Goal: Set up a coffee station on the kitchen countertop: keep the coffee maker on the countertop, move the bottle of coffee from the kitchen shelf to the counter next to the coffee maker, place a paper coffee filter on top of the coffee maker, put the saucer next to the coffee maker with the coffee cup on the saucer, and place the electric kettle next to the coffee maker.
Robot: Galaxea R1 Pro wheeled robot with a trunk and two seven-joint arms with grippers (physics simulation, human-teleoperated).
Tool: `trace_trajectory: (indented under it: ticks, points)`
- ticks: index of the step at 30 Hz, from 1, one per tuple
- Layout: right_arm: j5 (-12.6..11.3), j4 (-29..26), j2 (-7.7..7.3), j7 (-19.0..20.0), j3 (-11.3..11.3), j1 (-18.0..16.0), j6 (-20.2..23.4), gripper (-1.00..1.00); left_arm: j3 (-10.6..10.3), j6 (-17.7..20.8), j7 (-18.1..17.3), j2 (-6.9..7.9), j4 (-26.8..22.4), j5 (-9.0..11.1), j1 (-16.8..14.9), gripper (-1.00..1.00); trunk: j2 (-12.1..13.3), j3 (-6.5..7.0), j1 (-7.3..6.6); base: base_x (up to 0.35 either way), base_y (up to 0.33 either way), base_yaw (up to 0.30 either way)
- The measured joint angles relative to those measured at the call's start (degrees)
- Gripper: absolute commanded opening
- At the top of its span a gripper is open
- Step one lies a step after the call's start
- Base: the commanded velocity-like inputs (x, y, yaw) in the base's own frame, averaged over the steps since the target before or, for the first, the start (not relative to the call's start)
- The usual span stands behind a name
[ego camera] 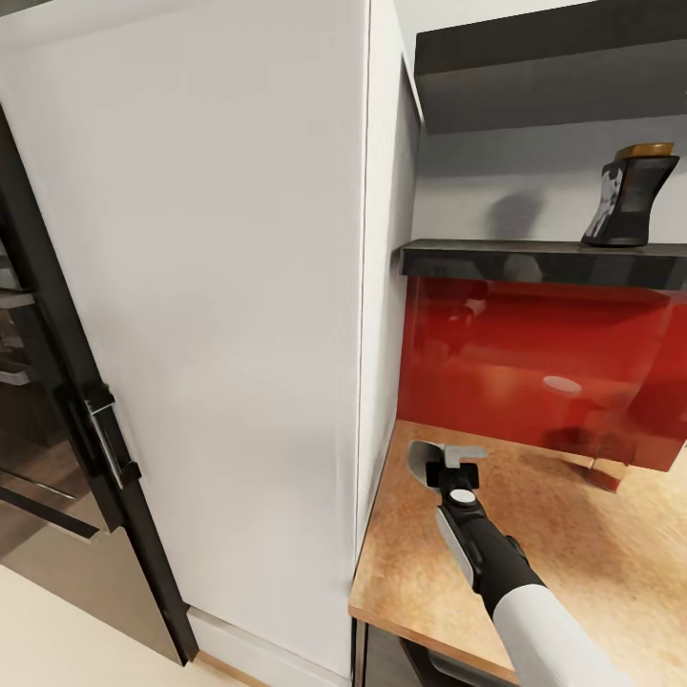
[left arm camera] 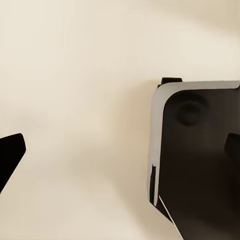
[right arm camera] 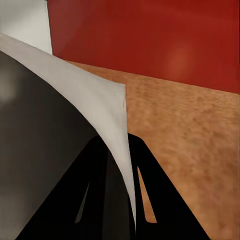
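Tabletop [ego camera: 592, 553]: mottled orange-brown wood grain under the right claw [ego camera: 448, 456]. Backsplash [ego camera: 534, 363] beyond the claw: glossy red. Shelf [ego camera: 544, 262] above it: dark grey. Bottle of coffee [ego camera: 630, 196] on the shelf: black with an amber-brown cap. Paper coffee filter [right arm camera: 75, 125] in the claw: white, shading to grey. Tall cabinet [ego camera: 219, 315] beside the claw: plain white. Claw fingers [right arm camera: 165, 200]: black.

This is a kitchen. A wooden countertop [ego camera: 592, 553] sits beside a tall white cabinet [ego camera: 219, 315]. Above the countertop run a red backsplash [ego camera: 534, 363] and a dark shelf [ego camera: 544, 262].
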Motion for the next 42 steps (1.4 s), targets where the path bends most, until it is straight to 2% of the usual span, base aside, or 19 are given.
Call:
trace_trajectory:
  ticks: [6, 17, 25, 42]
  points:
    - [-0.09, 0.01, -0.02, -0.15, -0.14, 0.01, -0.11, -1.0, -0.14, -0.01, 0.0, -0.07, -0.3, 0.11, -0.02, 1.0, 0.0, 0.08, 0.02, -0.165, -0.151, -0.125]
    - [-0.17, 0.77, 0.03, -0.16, -0.12, 0.01, -0.11, -1.0, -0.18, -0.1, 0.09, -0.08, -0.64, 0.1, -0.04, 1.0, 0.01, 0.14, 0.01, -0.205, -0.177, -0.293]
    - [-0.34, 0.26, 0.03, 0.1, -3.93, 0.01, -0.05, -1.0, -0.02, -0.11, 0.08, -0.08, -0.61, 0.11, -0.04, 1.0, 0.0, 0.14, 0.0, -0.013, -0.011, -0.3]
    - [-0.35, 0.1, 0.27, 0.1, -4.03, 0.01, 0.09, -1.0, 0.3, -0.46, 0.1, -0.07, -0.59, 0.18, -0.04, 1.0, 0.0, 0.14, 0.0, 0.0, -0.012, -0.3]
